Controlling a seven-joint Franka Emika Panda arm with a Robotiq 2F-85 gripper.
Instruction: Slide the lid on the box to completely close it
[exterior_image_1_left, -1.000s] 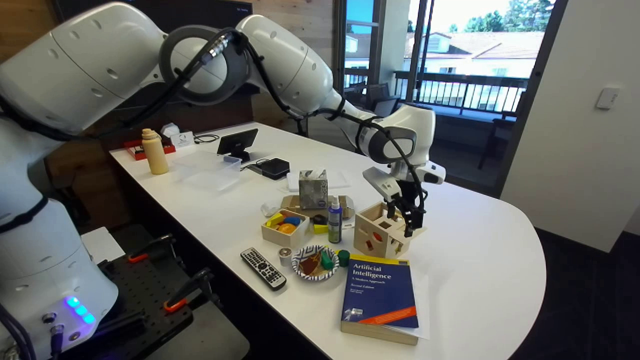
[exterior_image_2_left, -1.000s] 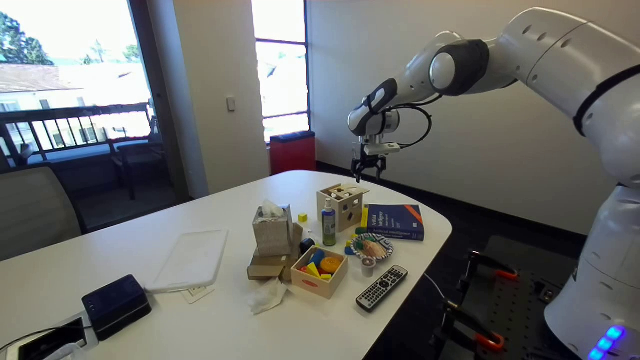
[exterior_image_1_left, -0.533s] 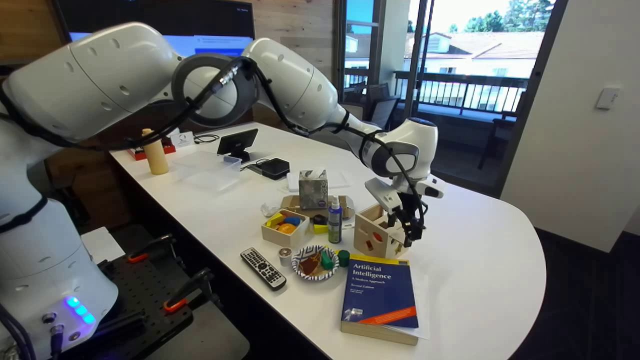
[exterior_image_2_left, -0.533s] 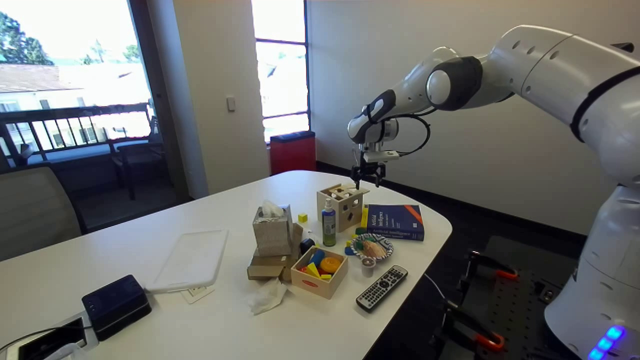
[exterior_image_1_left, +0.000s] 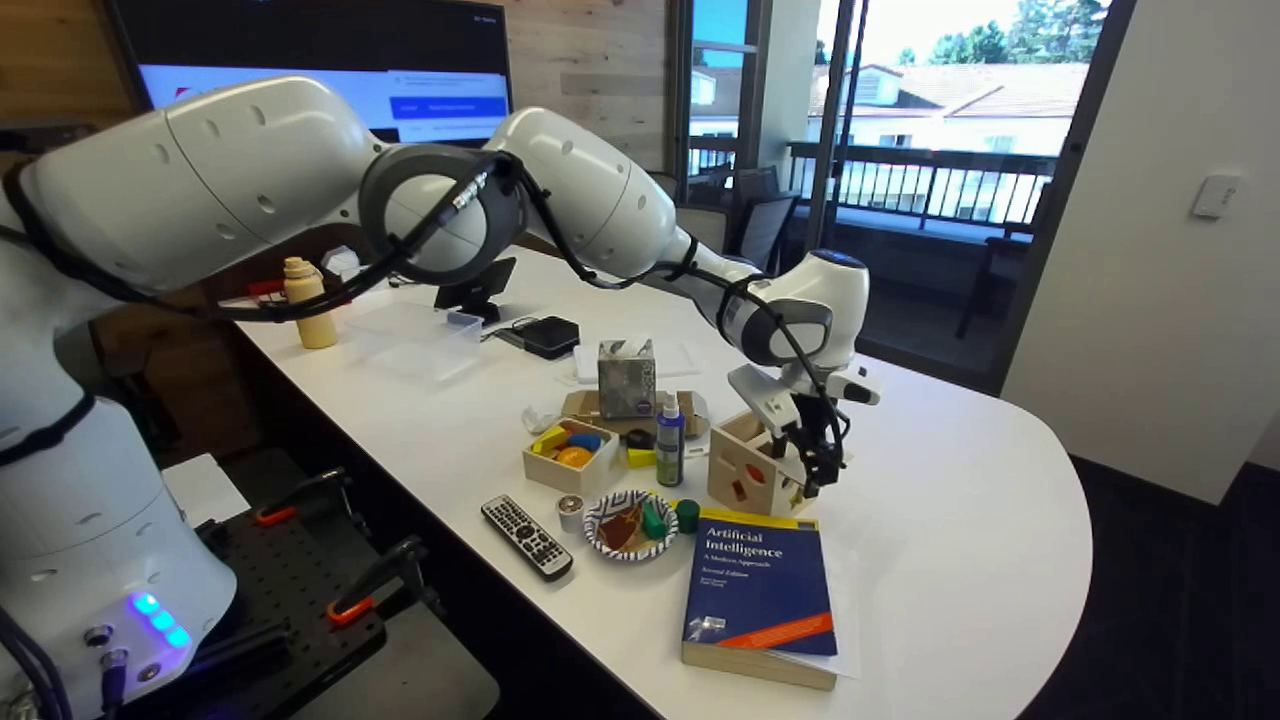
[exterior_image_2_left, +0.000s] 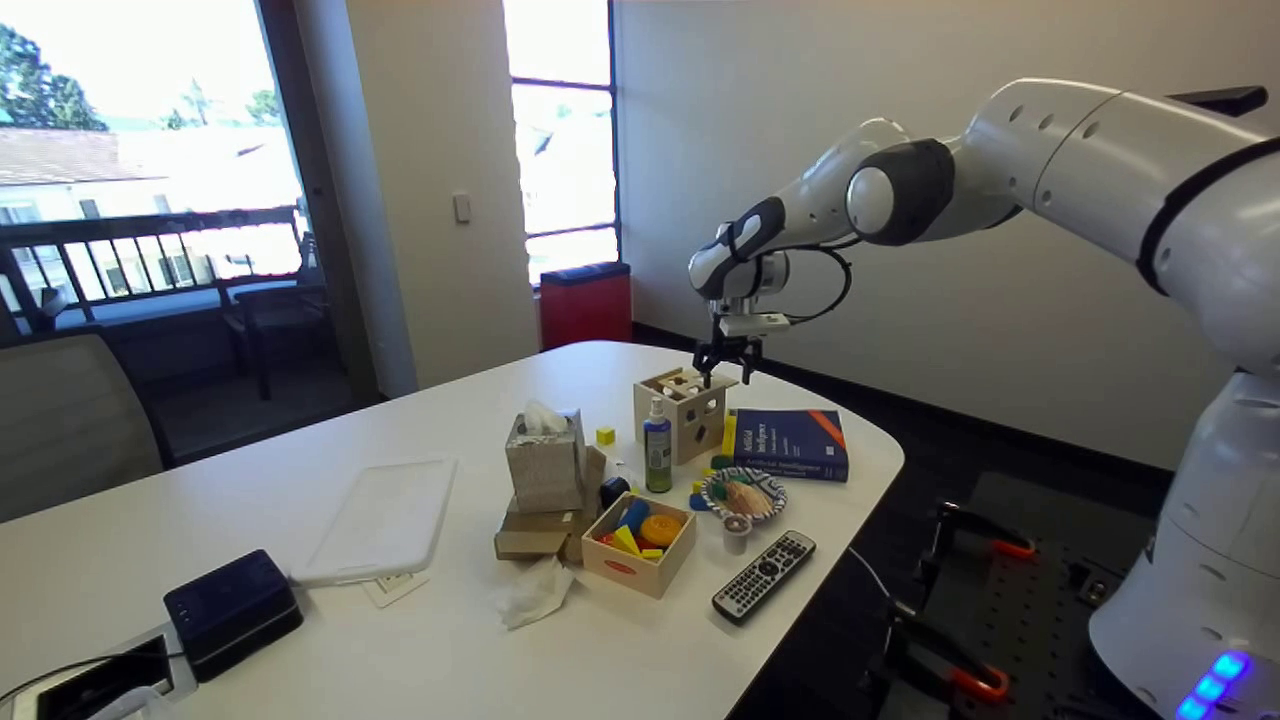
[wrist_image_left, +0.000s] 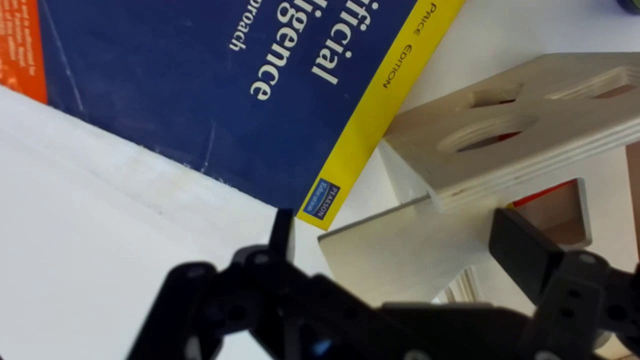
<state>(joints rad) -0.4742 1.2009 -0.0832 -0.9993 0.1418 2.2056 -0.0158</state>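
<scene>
Our fingers (wrist_image_left: 525, 255) stand apart, straddling the overhanging end of the lid (wrist_image_left: 390, 245).
We have 1 finger past the lid's free edge and 1 at a cut-out, probably to push the lid home; contact we cannot tell. The lid lies across the top of the shape-sorter box (exterior_image_1_left: 735, 465), jutting beyond a side, so closing looks unfinished. Something red (wrist_image_left: 545, 193) shows through the cut-out. Farther along the desk (exterior_image_1_left: 960, 560), an open-topped wooden tray (exterior_image_2_left: 620, 572) holds coloured blocks (exterior_image_2_left: 625, 540), and a patterned bowl (exterior_image_1_left: 592, 525) holds a green block (exterior_image_1_left: 654, 521) beside something reddish brown (exterior_image_1_left: 618, 530).
</scene>
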